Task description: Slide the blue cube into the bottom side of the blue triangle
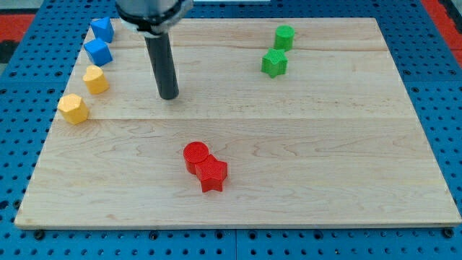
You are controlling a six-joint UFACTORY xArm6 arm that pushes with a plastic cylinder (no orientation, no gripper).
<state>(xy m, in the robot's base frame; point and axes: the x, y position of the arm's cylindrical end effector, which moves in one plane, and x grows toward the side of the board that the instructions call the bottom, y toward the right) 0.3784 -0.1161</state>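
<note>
The blue triangle lies at the view's top left corner of the wooden board. The blue cube sits just below it, close to its bottom side; I cannot tell if they touch. My tip rests on the board to the right of and below the blue cube, about a hundred pixels away, touching no block.
A yellow block sits just below the blue cube, and a yellow hexagonal block lower left near the board's left edge. Two green blocks are at top right. A red cylinder and red star touch at bottom centre.
</note>
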